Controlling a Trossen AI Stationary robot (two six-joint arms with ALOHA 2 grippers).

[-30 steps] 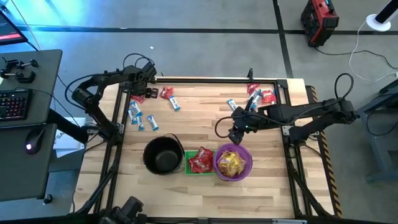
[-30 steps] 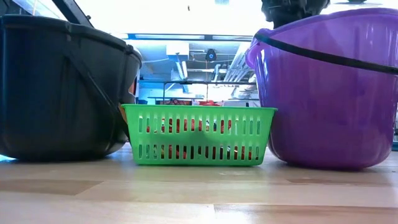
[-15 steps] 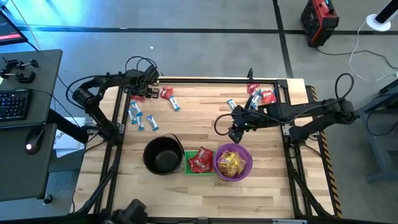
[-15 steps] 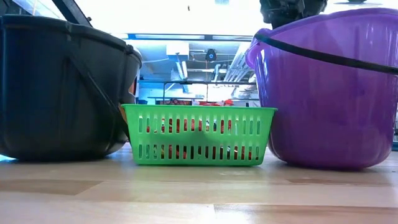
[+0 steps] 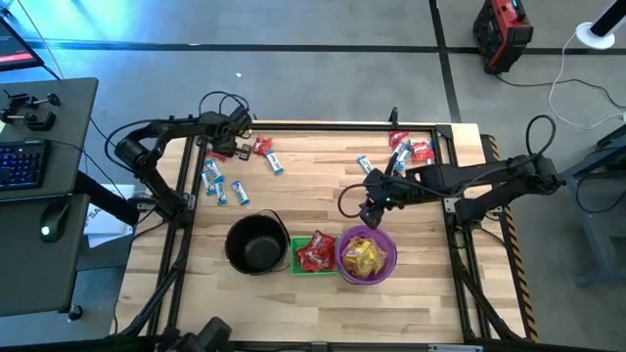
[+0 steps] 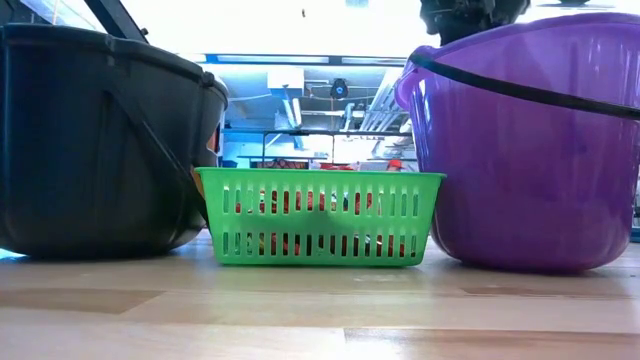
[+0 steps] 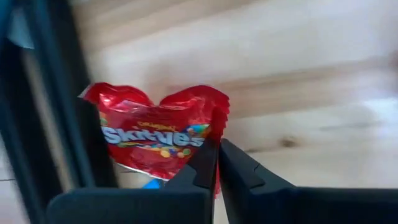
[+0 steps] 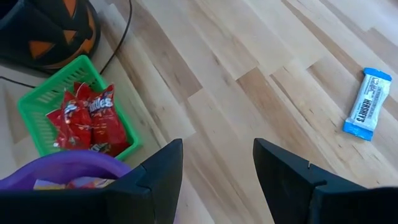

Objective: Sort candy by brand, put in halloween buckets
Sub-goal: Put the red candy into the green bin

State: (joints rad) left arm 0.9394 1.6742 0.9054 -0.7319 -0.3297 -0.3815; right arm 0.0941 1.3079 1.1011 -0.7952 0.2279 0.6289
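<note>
Three buckets stand in a row around the middle of the tabletop [image 5: 323, 196]: the black pail [image 5: 254, 244] on the left, the green basket [image 5: 313, 253] in the middle holding red packets [image 8: 87, 115], and the purple bucket [image 5: 367, 255] on the right with yellow-wrapped candy [image 5: 363, 257] inside. In the low view the three sit close together, the green basket [image 6: 318, 215] low between the two taller ones.

Just behind the purple bucket, the right gripper [image 5: 370, 211] hangs over bare wood with its fingers [image 8: 152, 180] about half open and nothing between them.

Farther back, loose candy lies scattered: blue-and-white bars [image 5: 212, 180] near the left side, another blue-and-white bar [image 8: 367, 102] toward the middle, and a mixed red and blue cluster [image 5: 409, 151] at the far right corner.

At the far left corner the left gripper [image 5: 238, 145] is pinched tight on the edge of a red Skittles packet [image 7: 158, 130], its fingertips nearly meeting on the wrapper; another red packet [image 5: 261, 147] lies just beside it.
</note>
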